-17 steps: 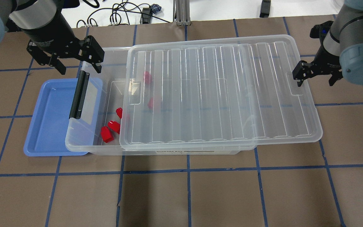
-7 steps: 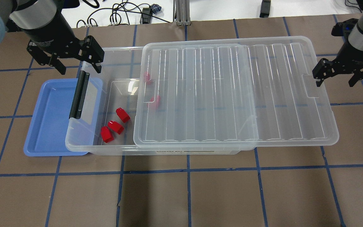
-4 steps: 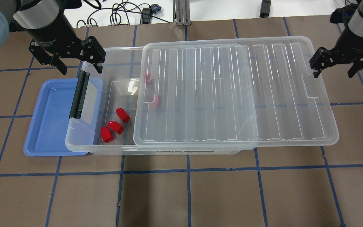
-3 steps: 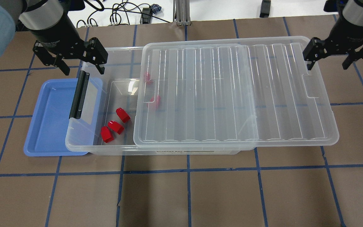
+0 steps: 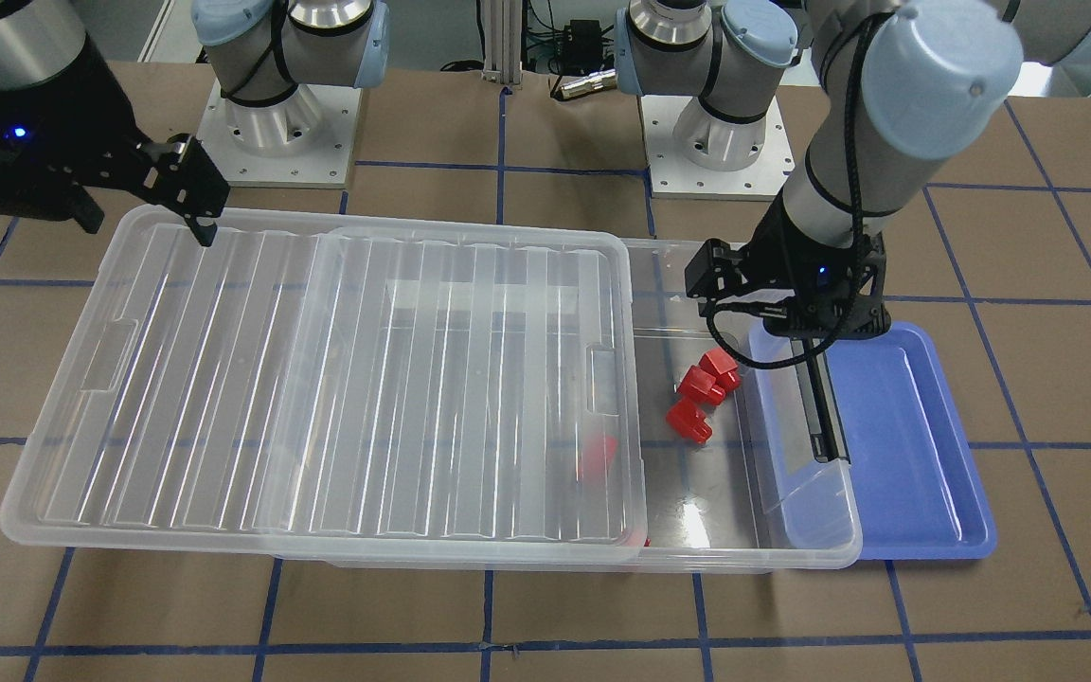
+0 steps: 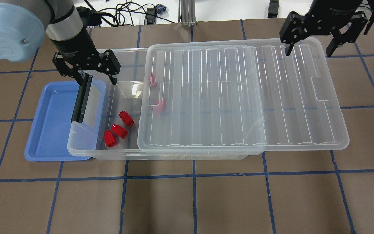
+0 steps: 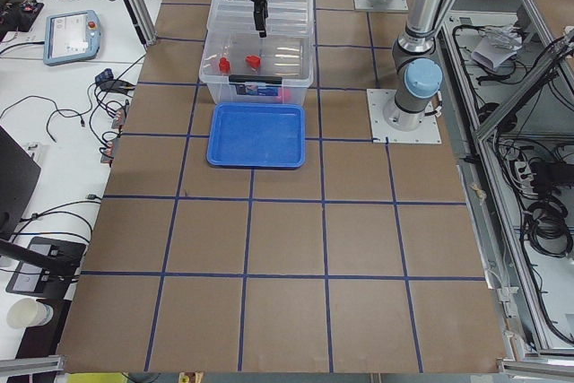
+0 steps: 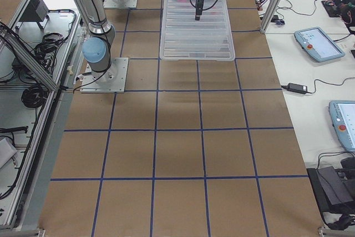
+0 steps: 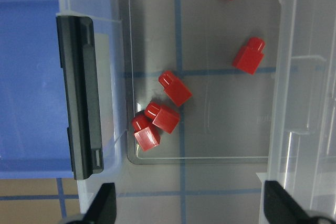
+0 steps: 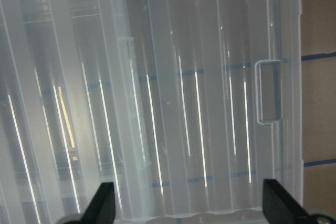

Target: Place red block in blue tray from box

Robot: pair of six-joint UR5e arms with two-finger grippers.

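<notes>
The clear box (image 6: 174, 156) lies across the table with its ribbed lid (image 6: 239, 97) slid to the right, leaving its left end uncovered. Three red blocks (image 6: 119, 130) lie there in a cluster, also in the left wrist view (image 9: 163, 117); two more (image 6: 159, 104) show at and under the lid's edge. The blue tray (image 6: 52, 120) sits partly under the box's left end, below the black latch bar (image 6: 82, 97). My left gripper (image 6: 95, 76) hangs open and empty above the box's far left corner. My right gripper (image 6: 308, 50) is open and empty over the lid's far right edge.
Cables (image 6: 125, 13) and an aluminium post (image 6: 187, 13) lie beyond the far table edge. The two arm bases (image 5: 280, 123) stand on the box's near side. The lid overhangs the box's right end. Brown table surface with blue tape lines spreads in front.
The lid slid to the right, uncovering more of the box's left end. My right gripper then rose off the lid's end. My left gripper moved down, over the box's corner.
</notes>
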